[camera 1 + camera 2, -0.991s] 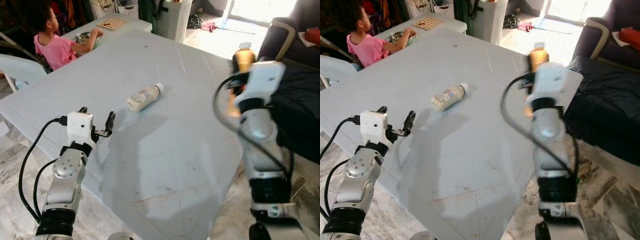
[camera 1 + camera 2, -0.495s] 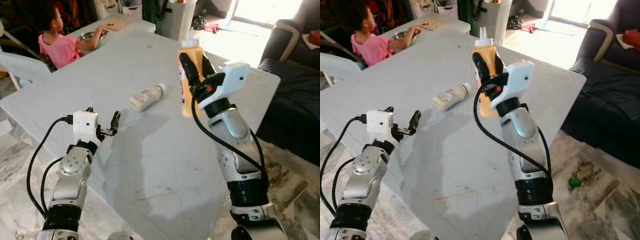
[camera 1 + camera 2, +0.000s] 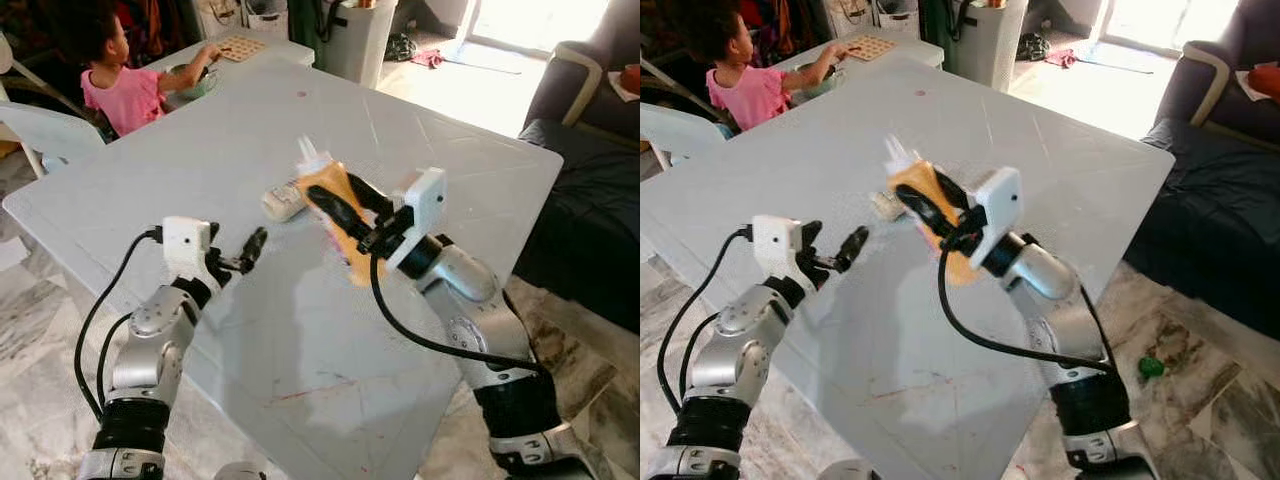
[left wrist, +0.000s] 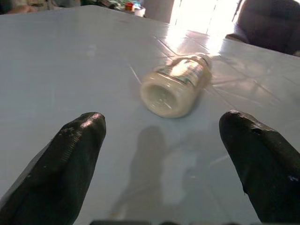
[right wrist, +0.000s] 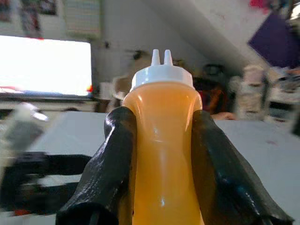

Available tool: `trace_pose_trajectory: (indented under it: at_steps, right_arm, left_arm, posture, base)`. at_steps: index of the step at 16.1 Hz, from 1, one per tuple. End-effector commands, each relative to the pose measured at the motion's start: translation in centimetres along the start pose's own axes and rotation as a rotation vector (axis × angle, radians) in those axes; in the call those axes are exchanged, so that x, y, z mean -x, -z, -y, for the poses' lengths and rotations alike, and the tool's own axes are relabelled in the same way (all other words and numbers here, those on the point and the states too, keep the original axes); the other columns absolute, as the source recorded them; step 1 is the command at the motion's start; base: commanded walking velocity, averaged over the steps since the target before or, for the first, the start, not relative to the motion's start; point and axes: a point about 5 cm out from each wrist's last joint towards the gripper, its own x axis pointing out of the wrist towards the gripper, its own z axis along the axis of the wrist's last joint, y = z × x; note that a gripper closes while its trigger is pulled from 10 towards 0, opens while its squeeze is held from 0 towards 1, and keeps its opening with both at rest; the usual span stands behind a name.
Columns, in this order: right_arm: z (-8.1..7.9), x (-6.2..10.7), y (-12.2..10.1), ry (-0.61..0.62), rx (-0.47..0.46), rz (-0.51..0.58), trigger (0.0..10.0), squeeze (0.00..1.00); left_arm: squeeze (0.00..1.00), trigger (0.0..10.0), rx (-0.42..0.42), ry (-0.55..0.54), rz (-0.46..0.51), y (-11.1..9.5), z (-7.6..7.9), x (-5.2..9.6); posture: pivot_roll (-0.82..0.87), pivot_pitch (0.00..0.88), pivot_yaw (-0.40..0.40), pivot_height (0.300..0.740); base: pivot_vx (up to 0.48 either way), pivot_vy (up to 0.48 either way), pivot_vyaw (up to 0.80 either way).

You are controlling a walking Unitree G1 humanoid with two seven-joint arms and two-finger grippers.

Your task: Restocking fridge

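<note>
An orange squeeze bottle point(image 3: 350, 258) with a white twin-nozzle cap hangs tilted above the middle of the pale grey table point(image 3: 200, 130). My right gripper point(image 3: 335, 190) is shut on it, and its black fingers point(image 5: 117, 154) press both sides of the bottle point(image 5: 161, 187). Just beyond the cap, a small cream bottle point(image 3: 283, 200) lies on its side on the table. My left gripper point(image 3: 235, 245) hovers open low over the near left part of the table. It points at the base of the cream bottle point(image 4: 176, 84), a short way off.
A person in a pink top point(image 3: 115, 85) sits at the far left corner beside a bowl and a board. A white chair point(image 3: 35, 125) stands on the left and a dark sofa point(image 3: 590, 190) on the right. The table's near edge is close to my body.
My right arm has swung the orange bottle leftward and down from the table's right side, tilting it over the middle. The left gripper has edged toward the cream bottle.
</note>
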Motion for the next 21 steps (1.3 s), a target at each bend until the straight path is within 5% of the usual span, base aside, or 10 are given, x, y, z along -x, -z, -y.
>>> trace_pose_trajectory:
  at_steps: [1, 3, 5, 10, 13, 21]
  right_arm:
    - [0.3, -0.3, -1.1, 0.028, 0.033, 0.064, 10.0, 0.00]
    - [-0.8, -0.8, -1.3, -0.052, -0.025, 0.079, 10.0, 0.00]
    - [-3.3, -1.1, -0.8, -0.257, -0.163, 0.064, 10.0, 0.00]
    - [-3.0, -1.5, -0.8, -0.266, -0.117, 0.071, 10.0, 0.00]
    - [-0.9, -1.8, -1.3, -0.071, 0.034, 0.093, 10.0, 0.00]
    - [2.8, -0.3, -0.8, 0.293, 0.128, 0.050, 10.0, 0.00]
  left_arm:
    - [0.00, 10.0, 0.000, 0.008, 0.007, -0.1, 0.2, 0.1]
    - [0.00, 10.0, 0.063, 0.028, 0.011, -0.3, 0.5, -0.1]
    - [0.00, 10.0, 0.142, 0.081, 0.015, -1.1, 1.4, -0.8]
    - [0.00, 10.0, 0.360, 0.180, 0.107, -5.1, 2.2, -1.8]
    - [0.00, 10.0, 0.242, 0.128, 0.034, -3.5, 2.0, -1.5]
    - [0.00, 10.0, 0.199, 0.063, -0.051, -1.4, 0.3, 0.3]
  posture:
    - [0.04, 0.000, 0.012, 0.740]
    - [0.04, 0.000, 0.014, 0.740]
    - [0.04, 0.000, 0.015, 0.740]
    - [0.05, 0.000, 0.018, 0.740]
    - [0.05, 0.000, 0.020, 0.740]
    - [0.05, 0.000, 0.005, 0.740]
  base:
    - [0.000, 0.000, 0.00]
    - [0.000, 0.000, 0.00]
    - [0.000, 0.000, 0.00]
    - [0.000, 0.000, 0.00]
    - [0.000, 0.000, 0.00]
    - [0.000, 0.269, 0.00]
